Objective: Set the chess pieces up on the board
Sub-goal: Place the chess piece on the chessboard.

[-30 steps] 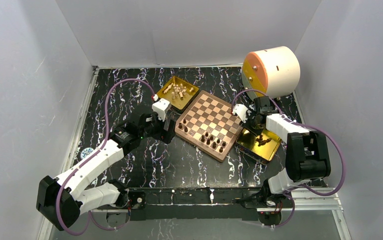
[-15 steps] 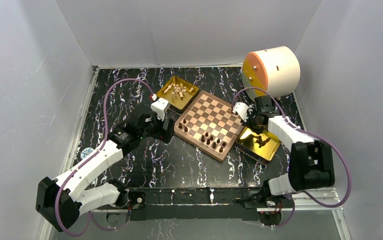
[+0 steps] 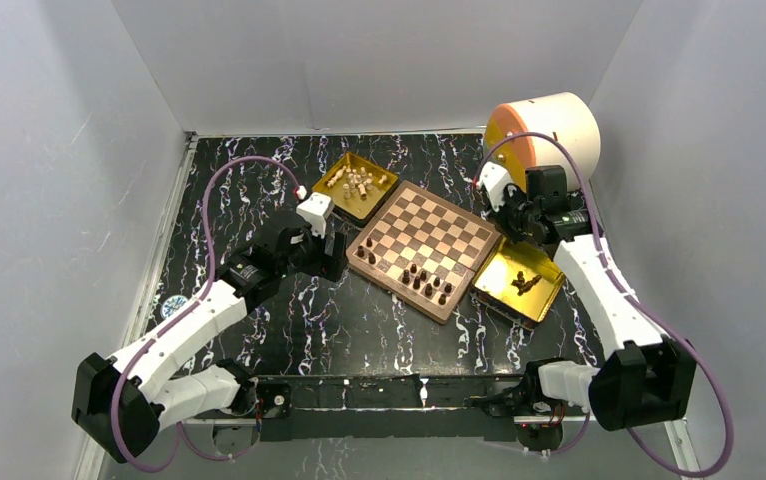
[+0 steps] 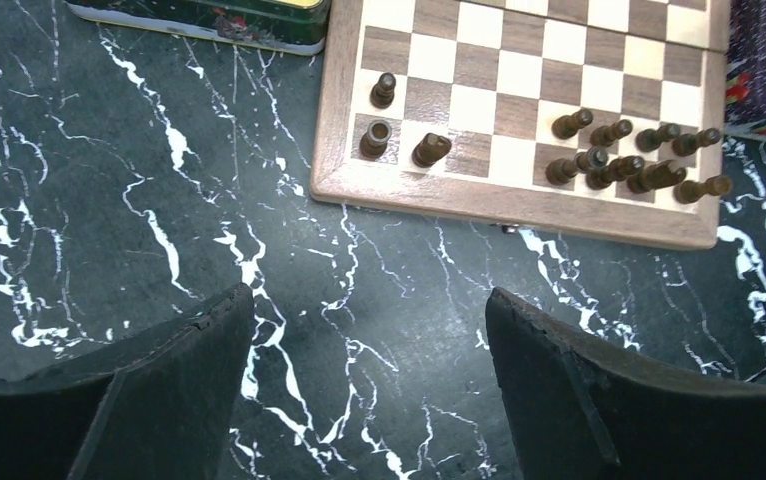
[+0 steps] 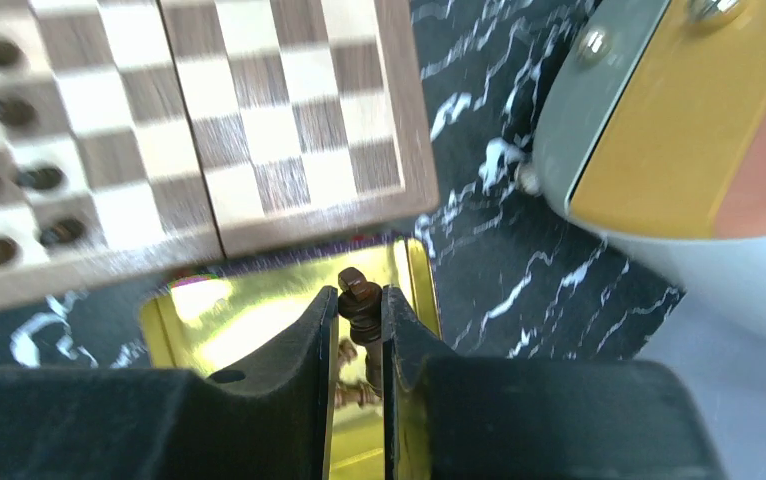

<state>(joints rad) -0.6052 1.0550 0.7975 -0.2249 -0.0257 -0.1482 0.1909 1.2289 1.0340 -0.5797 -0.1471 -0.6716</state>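
Black marbled bench [image 3: 359, 320] carries the board [image 3: 429, 232], about a dozen dark pieces [image 3: 425, 283] standing near its 6 o'clock edge. At 4 o'clock the right claw [image 5: 361, 306] pinches one dark piece [image 5: 359, 296] above the gold tray [image 3: 502, 270]; the left claw [image 4: 369, 335] gapes empty. At 11 o'clock the cream pieces [image 3: 357, 183] lie unplaced.

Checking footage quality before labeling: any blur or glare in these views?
Right wrist: the board smears toward the left edge, and the gold tray glares under the gripped dark piece. Left wrist: sharp, evenly lit. Top: crisp, even light.
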